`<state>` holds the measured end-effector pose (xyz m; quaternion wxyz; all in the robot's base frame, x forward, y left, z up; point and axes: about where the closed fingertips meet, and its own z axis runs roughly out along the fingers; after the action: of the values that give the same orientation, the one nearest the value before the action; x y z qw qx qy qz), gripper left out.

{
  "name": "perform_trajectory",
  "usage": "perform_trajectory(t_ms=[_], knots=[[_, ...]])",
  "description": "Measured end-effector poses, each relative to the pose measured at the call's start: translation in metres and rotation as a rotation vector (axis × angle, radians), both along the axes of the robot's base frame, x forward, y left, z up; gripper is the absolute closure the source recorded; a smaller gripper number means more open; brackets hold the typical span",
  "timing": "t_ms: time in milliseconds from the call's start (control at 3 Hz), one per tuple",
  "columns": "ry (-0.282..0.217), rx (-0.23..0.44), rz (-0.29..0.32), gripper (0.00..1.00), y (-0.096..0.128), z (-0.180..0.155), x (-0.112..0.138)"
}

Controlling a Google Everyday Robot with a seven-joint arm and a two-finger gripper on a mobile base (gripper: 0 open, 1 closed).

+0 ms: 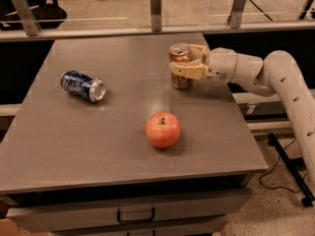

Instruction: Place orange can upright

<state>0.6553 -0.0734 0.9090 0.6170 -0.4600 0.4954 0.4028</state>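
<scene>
The orange can [180,55] stands upright on the grey table [118,146], right of centre toward the back. Its silver top faces up. My gripper [186,63] reaches in from the right and its tan fingers [188,72] are opening around the can's middle, letting go of it. The can's base looks to be on or just at the table surface. The white arm [275,77] stretches off to the right edge.
A blue can [82,85] lies on its side at the left of the table. A red-orange apple [163,129] sits near the front centre. A railing with metal posts [155,1] runs behind the table. A drawer handle [136,215] shows below the front edge.
</scene>
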Motion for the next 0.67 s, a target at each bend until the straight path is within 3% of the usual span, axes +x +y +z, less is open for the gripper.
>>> perform_trajectory(t_ms=[333,667], knots=[[-0.004,-0.008,0.009,0.12,-0.0009,0.0009,-0.0002],[-0.012,-0.018,0.013,0.0,-0.0016,0.0038,0.0001]])
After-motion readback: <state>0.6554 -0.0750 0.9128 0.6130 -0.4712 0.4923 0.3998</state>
